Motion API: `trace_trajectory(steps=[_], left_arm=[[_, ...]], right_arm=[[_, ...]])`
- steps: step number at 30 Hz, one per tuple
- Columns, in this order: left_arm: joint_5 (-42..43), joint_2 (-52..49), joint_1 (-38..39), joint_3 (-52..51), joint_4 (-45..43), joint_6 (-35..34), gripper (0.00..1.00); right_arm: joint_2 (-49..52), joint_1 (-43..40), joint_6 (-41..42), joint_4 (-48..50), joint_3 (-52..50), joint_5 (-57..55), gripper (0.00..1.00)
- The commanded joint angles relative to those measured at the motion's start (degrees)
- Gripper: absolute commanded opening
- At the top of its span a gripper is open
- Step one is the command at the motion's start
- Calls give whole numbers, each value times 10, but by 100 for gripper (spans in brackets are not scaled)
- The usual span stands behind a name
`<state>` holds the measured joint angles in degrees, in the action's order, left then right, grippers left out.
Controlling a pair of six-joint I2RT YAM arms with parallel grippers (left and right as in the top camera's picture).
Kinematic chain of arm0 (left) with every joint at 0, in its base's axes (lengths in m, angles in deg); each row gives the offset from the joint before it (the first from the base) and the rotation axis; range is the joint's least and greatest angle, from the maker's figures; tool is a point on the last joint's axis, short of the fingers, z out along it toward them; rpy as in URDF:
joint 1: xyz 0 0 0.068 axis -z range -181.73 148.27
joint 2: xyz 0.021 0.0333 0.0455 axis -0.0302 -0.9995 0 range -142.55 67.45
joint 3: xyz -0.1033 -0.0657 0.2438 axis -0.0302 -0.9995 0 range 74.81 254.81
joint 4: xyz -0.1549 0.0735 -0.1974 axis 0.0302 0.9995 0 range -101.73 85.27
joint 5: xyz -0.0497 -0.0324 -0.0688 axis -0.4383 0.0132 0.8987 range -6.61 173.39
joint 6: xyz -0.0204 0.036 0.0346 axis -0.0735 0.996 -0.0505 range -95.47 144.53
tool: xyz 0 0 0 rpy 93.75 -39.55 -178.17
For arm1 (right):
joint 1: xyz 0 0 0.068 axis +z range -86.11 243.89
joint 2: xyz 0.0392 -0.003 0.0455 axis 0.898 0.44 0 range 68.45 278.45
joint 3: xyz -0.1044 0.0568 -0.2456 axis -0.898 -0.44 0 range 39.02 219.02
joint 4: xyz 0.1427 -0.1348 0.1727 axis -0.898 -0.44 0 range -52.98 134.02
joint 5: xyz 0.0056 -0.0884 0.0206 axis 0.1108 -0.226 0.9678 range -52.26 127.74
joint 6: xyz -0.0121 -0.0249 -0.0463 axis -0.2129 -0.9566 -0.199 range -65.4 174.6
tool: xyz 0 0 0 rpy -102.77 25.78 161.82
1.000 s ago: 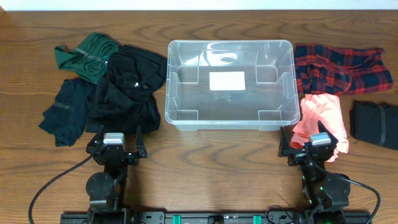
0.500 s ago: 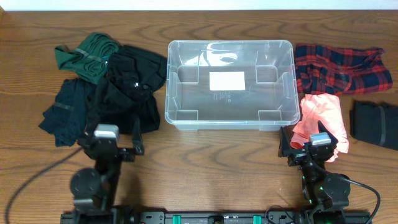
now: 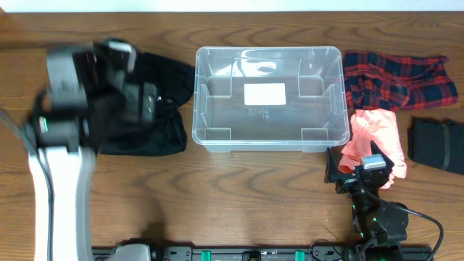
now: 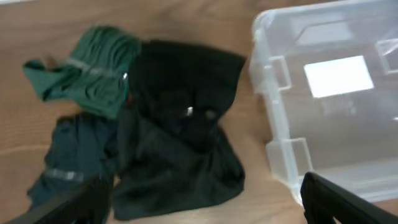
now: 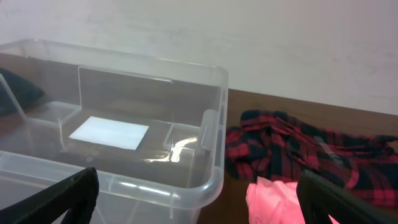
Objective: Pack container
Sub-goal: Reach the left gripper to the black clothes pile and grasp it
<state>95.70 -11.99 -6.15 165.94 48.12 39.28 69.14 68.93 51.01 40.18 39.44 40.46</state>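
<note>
**Item: container** [image 3: 268, 98]. Clear bin, upright at the middle of the tabletop [image 3: 246, 188]. Nothing lies in it; only the white label on its base shows. Position unchanged over the last second.

**Item: left hand** [image 4: 205, 196]. Changed. A second ago it sat parked at the near edge of the tabletop. It now hangs high above the left-hand clothing and shows as a blur in the overhead view. The fingers are spread wide at the lower corners of the wrist view, and nothing is held.

**Item: right hand** [image 3: 361, 165]. Unchanged. It sits parked near the front edge, fingers wide apart and holding nothing.

**Items: left-hand clothing.**
- Black garment [image 4: 180, 137], just beside the container's left wall.
- Green garment [image 4: 87, 74].
- Dark teal garment [image 4: 68, 162].

None of these has been disturbed.

**Items: right-hand clothing.**
- Red plaid garment [image 3: 395, 76].
- Pink garment [image 3: 373, 134].
- Dark folded garment [image 3: 435, 145].

**Assessment.** Packing has not begun. The left arm's swing looks like the approach to a first pick, most likely the black garment, which lies under its camera.
</note>
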Motion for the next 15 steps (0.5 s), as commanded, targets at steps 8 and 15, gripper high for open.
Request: trace_trajectory(steps=[8, 15], left_arm=[[-33, -127, -38, 71, -25, 24, 98], [-87, -196, -76, 56, -19, 24, 98]], right_arm=[[-3, -5, -3, -2, -1, -3, 99], [-3, -5, -3, -2, -1, -3, 99]])
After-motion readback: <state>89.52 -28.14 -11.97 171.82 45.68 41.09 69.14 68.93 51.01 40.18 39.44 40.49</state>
